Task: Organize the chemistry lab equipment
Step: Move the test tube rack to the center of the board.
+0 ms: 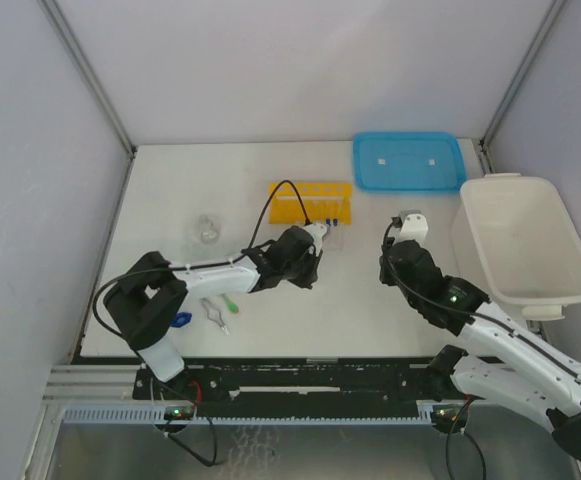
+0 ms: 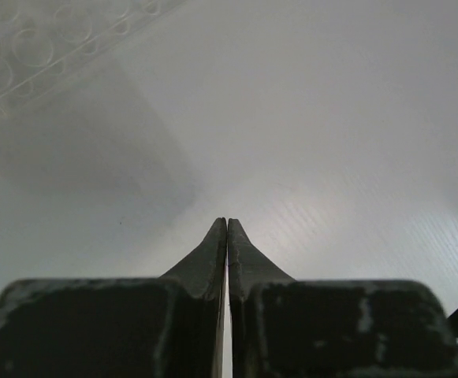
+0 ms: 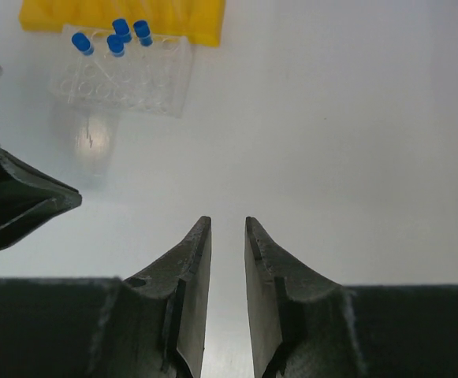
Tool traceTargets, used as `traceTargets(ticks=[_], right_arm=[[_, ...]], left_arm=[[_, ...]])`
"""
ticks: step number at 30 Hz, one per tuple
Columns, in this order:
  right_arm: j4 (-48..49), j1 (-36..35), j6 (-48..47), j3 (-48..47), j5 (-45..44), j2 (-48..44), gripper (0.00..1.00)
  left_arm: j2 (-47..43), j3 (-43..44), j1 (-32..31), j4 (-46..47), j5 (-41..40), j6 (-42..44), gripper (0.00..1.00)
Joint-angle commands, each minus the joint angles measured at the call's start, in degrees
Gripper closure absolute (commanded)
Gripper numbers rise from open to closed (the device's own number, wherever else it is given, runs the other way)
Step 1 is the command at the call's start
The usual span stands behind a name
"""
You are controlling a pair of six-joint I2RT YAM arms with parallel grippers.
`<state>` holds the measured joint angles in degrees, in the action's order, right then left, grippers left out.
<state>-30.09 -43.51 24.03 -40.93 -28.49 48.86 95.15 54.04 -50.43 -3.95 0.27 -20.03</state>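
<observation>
A yellow plastic tube rack (image 1: pixel 310 201) lies flat near the middle of the white table. Against its near edge sits a clear well tray (image 3: pixel 126 77). Four small clear blue-capped tubes (image 3: pixel 120 37) stand upright along the tray's far side, next to the yellow. A small clear glass vessel (image 1: pixel 207 228) rests well to the left, apart from the rack. Near the front edge lie thin metal tongs (image 1: pixel 214 314) with a green-tipped stick (image 1: pixel 227 303) just beside them.

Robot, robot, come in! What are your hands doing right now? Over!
Left gripper shut, empty. Right gripper slightly open, empty. Blue-capped tubes in clear rack. Nothing blocking.
</observation>
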Motion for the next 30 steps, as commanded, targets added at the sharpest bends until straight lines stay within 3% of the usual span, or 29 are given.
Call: traceTargets(ticks=[1,30], right_arm=[[3.3,-0.1,2.4,1.5,-3.6,-5.3,0.78],[4.0,0.1,5.3,5.3,-1.5,-7.3,0.78]], left_arm=[[3.2,4.6,0.3,0.6,1.0,-0.5,1.0],[11.8,9.5,5.0,0.2,2.2,-0.4,1.0]])
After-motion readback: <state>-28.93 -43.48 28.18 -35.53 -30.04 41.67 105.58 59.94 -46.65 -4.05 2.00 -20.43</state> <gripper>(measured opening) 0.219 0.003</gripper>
